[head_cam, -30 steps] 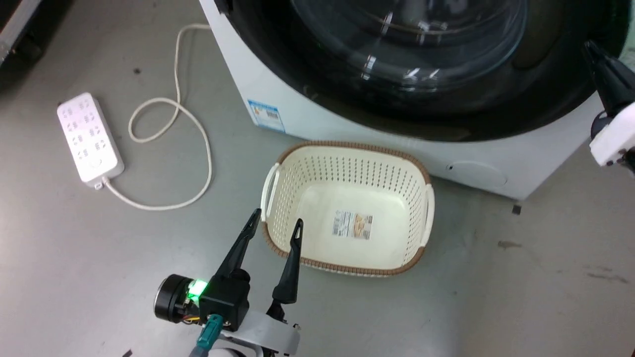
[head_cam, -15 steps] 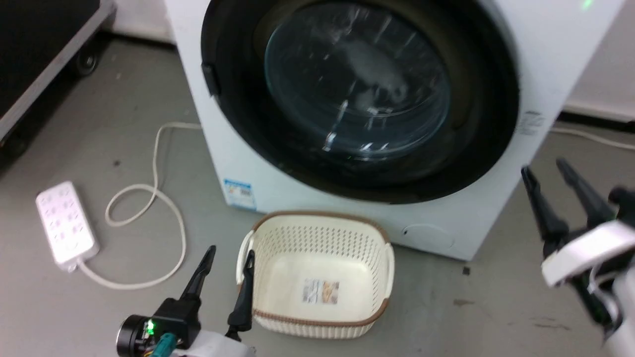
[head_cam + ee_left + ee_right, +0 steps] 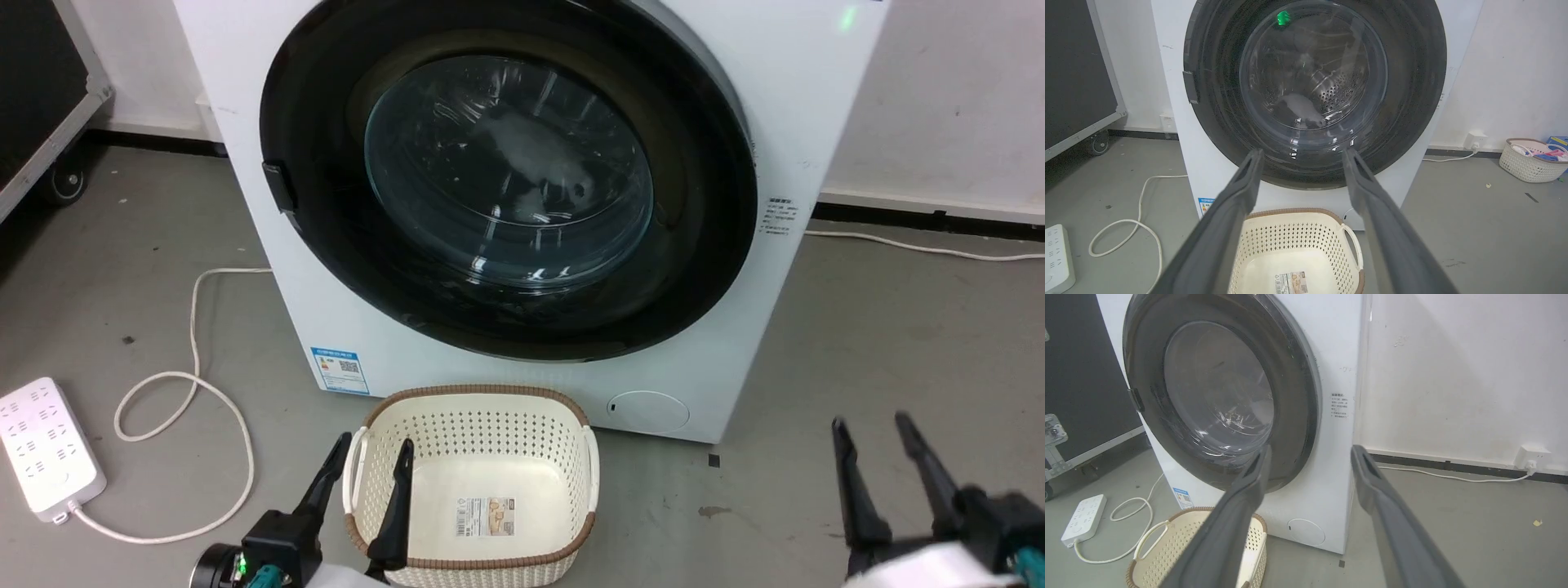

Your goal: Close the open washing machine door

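Observation:
The washing machine [image 3: 816,106] is white and boxy, and it faces me. Its round black-rimmed washing machine door [image 3: 508,175] lies flat against the front, with its latch tab on the left rim. A pale item shows through the glass bowl. My left gripper [image 3: 373,445] is open low in the head view, its fingers at the near left rim of a cream basket. My right gripper [image 3: 869,422] is open at the lower right, well clear of the machine. The left wrist view has the door [image 3: 1312,81] beyond its open gripper [image 3: 1303,153]. The right wrist view shows the door [image 3: 1218,392] past its open gripper [image 3: 1311,449].
A cream perforated basket [image 3: 473,402] stands on the floor right before the machine. A white power strip [image 3: 41,449] and its looped cable [image 3: 196,327] lie at the left. A black wheeled case [image 3: 41,82] stands far left. A second basket [image 3: 1531,163] with clothes sits by the right wall.
The head camera has risen and pulled back, bringing the whole door into view. My right gripper has left the door's right edge and moved clear of the machine.

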Motion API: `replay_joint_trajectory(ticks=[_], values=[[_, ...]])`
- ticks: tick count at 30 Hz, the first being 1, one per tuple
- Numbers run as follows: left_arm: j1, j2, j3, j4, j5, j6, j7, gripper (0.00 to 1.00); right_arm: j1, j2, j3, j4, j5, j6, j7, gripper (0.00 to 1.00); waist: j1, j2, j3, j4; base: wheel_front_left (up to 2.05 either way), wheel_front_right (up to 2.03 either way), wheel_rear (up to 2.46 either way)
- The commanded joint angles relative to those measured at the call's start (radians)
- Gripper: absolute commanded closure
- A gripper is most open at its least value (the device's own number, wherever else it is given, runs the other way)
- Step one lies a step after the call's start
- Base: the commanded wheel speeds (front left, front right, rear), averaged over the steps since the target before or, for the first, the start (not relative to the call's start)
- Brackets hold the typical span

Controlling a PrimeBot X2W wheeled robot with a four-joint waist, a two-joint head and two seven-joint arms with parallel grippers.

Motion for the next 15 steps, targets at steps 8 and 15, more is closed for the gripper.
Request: replay_joint_trajectory(ticks=[8, 15], values=[[0.021, 0.009, 0.004, 0.018, 0.027, -0.001, -0.004, 0.00, 0.097, 0.036, -0.006, -0.056, -0.021, -0.001, -0.011, 0.00, 0.0001, 0.0000, -0.007, -0.010, 0.00, 0.00, 0.00], [0.022, 0.002, 0.008, 0.043, 0.020, 0.009, -0.004, 0.00, 0.099, 0.037, 0.008, -0.048, 0.000, -0.001, -0.011, 0.00, 0.0001, 0.0000, -0.009, -0.012, 0.00, 0.00, 0.00]])
